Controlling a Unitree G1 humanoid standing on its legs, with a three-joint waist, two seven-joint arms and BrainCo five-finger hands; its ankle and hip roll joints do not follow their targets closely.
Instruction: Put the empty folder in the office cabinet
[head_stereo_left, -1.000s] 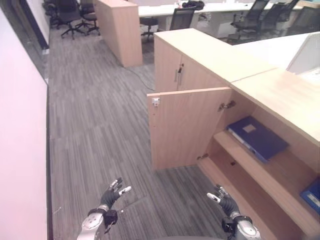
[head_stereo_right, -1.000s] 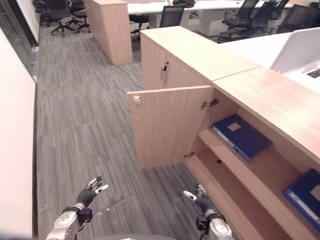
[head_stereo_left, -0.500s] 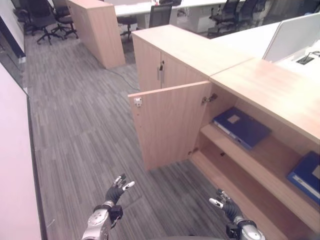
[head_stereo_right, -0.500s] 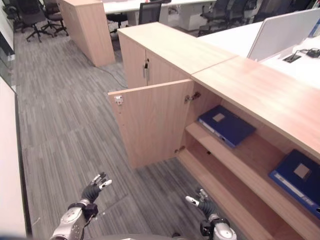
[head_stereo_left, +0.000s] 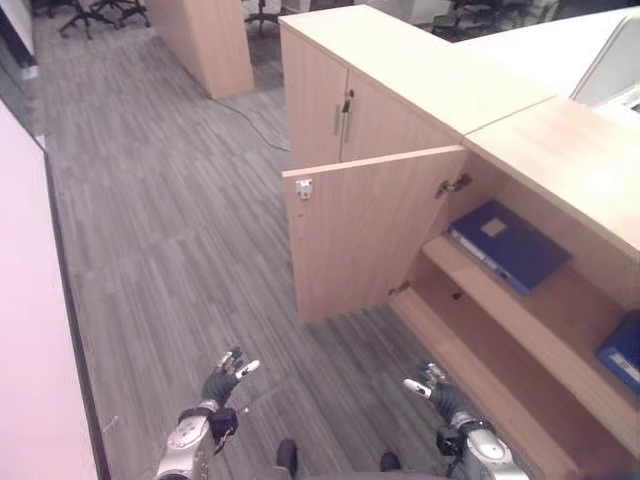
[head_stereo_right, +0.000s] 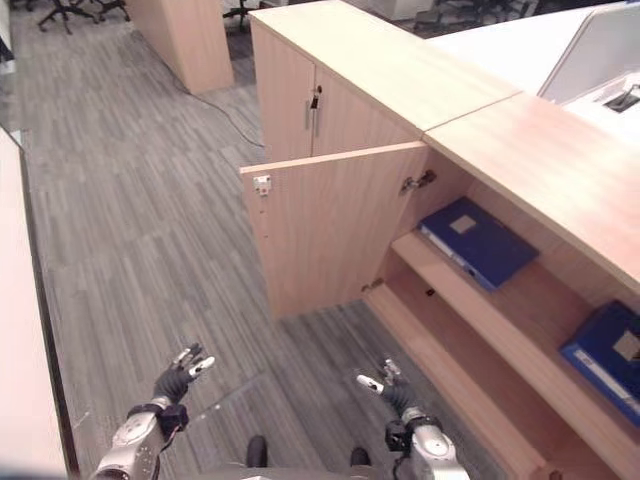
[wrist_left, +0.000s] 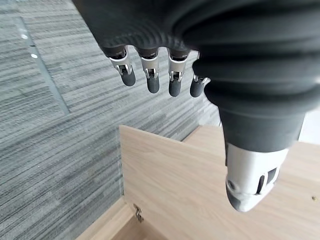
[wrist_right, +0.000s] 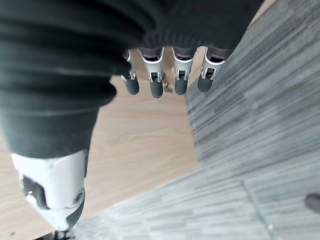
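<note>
A light wood-grain office cabinet (head_stereo_left: 420, 90), matt and smooth, stands with its wood-laminate door (head_stereo_left: 365, 235) swung open on small bright metal hinges (head_stereo_left: 452, 185). On its upper shelf lies a flat dark-blue folder (head_stereo_left: 508, 246) with a faintly glossy, plastic-looking cover (a pale paper label sits on top). Below spreads grey striped carpet flooring (head_stereo_left: 170, 220), rough and dull. My left hand (head_stereo_left: 226, 377) and right hand (head_stereo_left: 432, 390) show silver metal fingers (wrist_left: 150, 70) with matt dark rubbery tips.

Empty right hand (wrist_right: 75, 70) over carpet (wrist_right: 250, 125)
</note>
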